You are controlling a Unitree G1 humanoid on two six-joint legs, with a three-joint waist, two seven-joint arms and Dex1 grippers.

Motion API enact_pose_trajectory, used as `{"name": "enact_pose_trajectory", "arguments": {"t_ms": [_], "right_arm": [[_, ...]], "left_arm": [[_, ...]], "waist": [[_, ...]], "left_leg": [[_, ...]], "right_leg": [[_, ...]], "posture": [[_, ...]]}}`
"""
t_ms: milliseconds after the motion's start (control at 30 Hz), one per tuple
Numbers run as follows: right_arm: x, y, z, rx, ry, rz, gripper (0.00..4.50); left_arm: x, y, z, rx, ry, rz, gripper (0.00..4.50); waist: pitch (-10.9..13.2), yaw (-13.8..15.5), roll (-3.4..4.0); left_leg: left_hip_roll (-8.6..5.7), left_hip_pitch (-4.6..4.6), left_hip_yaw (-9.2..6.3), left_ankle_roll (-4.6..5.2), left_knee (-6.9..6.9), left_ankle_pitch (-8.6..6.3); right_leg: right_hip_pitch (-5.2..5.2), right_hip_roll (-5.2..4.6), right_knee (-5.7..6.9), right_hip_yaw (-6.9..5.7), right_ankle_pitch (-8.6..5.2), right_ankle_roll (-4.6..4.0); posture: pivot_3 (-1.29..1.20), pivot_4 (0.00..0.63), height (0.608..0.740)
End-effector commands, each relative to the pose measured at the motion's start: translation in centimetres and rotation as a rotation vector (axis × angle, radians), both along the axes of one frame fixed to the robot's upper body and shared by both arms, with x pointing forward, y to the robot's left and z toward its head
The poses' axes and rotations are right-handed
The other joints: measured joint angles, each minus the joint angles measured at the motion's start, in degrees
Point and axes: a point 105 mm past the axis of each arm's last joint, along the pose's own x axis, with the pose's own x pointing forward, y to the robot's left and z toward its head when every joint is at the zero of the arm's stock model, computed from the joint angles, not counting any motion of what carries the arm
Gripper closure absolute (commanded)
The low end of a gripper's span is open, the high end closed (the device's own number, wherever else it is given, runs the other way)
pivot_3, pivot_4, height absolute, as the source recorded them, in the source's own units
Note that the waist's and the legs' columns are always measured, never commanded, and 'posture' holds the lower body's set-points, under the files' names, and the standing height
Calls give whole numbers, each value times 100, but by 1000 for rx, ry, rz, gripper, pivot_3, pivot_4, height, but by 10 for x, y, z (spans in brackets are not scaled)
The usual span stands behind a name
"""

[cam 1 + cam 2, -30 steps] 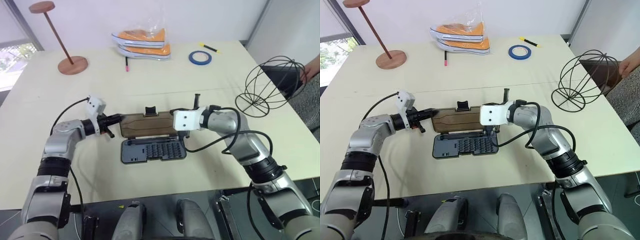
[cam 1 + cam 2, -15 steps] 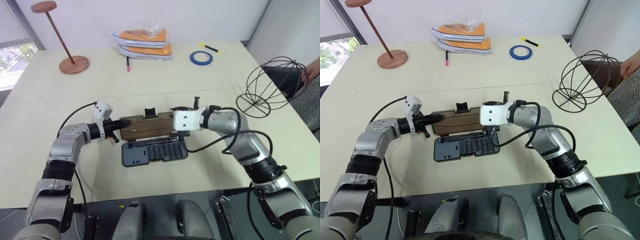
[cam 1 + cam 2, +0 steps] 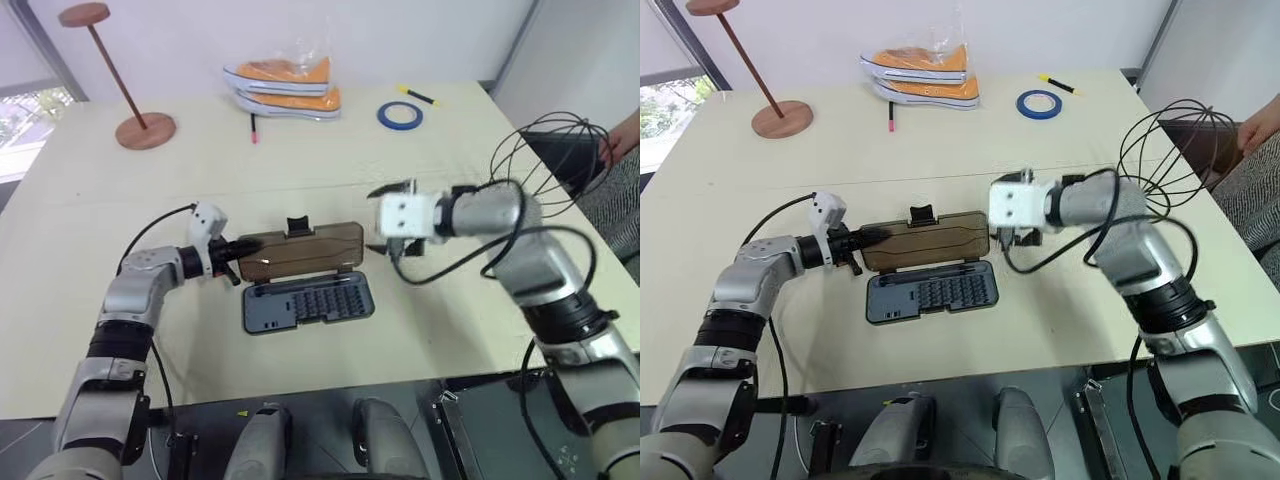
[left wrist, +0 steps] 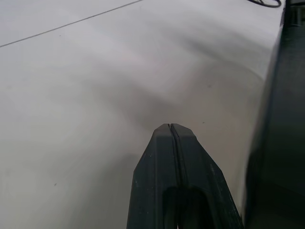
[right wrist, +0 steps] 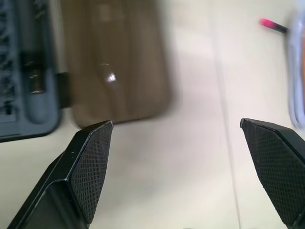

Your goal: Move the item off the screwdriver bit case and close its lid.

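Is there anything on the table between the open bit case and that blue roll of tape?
Nothing: bare tabletop between the bit case and the blue tape roll, in the right eye view.

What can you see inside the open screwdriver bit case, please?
Inside the screwdriver bit case: rows of small bits and an empty-looking recess at its left end. Nothing rests on it. What lies beneath the bits cannot be seen.
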Motion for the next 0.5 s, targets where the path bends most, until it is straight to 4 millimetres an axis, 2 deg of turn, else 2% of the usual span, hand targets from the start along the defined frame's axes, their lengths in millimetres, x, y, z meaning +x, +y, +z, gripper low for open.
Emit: {"name": "enact_pose_trajectory", "arguments": {"t_ms": [33, 233, 500], "right_arm": [[1, -11, 24, 93, -8, -53, 52], [5, -24, 22, 110, -2, -123, 52], [5, -23, 14, 121, 4, -137, 52]], "left_arm": [[-5, 0, 12, 2, -45, -30, 4500], [-21, 4, 10, 23, -12, -74, 4500], [-35, 6, 18, 27, -5, -105, 4500]], "waist": [[0, 11, 0], [0, 14, 0], [0, 15, 0]], "left_leg": [[0, 0, 0, 0, 0, 0], [-1, -2, 3, 1, 0, -1], [0, -2, 3, 1, 0, -1]], "right_leg": [[0, 0, -1, 0, 0, 0], [0, -2, -2, 1, 0, 0], [0, -3, -3, 1, 0, 0]], "posture": [[0, 150, 740], [0, 150, 740], [0, 150, 740]]}}
